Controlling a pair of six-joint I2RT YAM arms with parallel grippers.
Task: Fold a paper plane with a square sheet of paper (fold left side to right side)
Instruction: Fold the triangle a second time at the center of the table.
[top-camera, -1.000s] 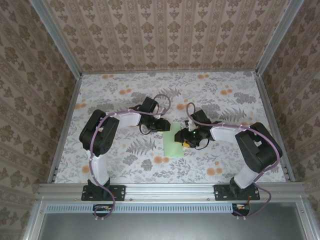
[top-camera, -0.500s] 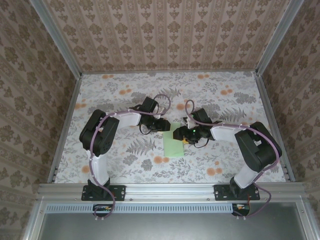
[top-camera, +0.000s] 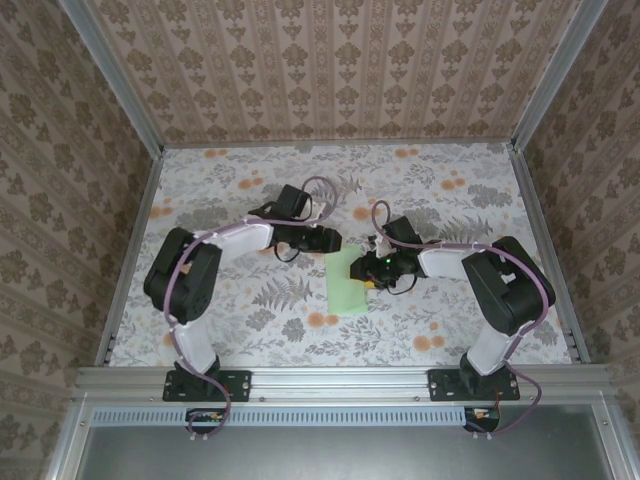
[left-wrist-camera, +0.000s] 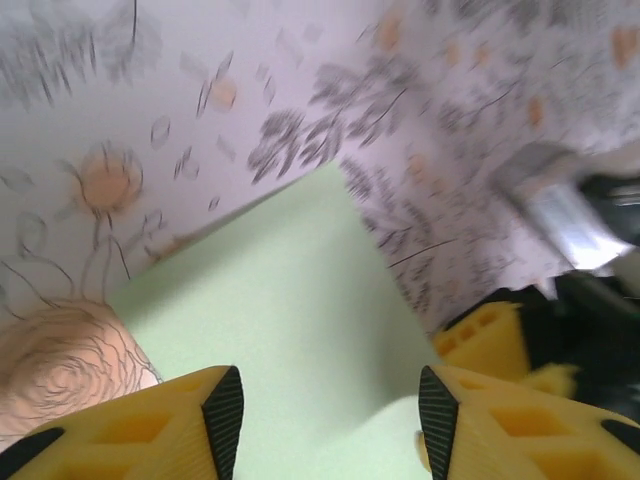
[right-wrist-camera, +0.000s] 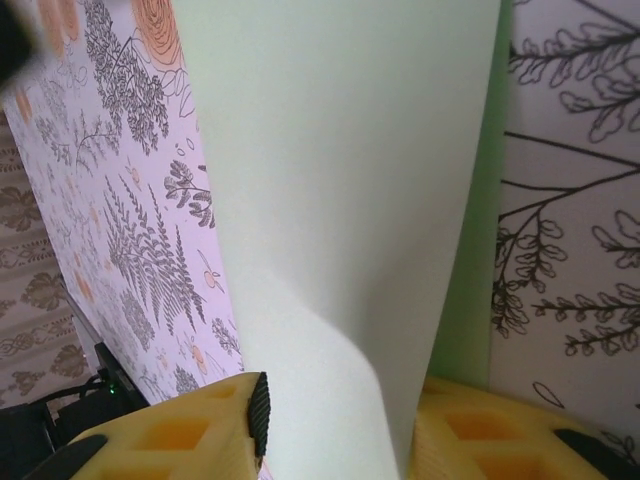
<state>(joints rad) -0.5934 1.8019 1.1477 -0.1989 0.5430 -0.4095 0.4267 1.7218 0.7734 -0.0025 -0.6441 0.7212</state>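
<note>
The paper sheet (top-camera: 345, 295) lies on the tabletop (top-camera: 250, 330), in the middle. The right gripper (right-wrist-camera: 335, 415) has a lifted flap (right-wrist-camera: 330, 200) between its fingers (right-wrist-camera: 180, 430); I cannot tell if it pinches. It should lay the flap over slowly, edge on edge. Farther back, the left gripper (left-wrist-camera: 330, 410) hangs over the sheet, jaws apart, holding nothing. The paper's far end hides under the grippers

Evenly, softly lit in the top view, sharp throughout, faint shadows on the table (top-camera: 250, 180). Smeared by motion blur at the left wrist, worst toward top and right edges. Crisp on fern prints (right-wrist-camera: 570, 260) at the right wrist, pale and bright on the near paper (right-wrist-camera: 340, 200).
</note>
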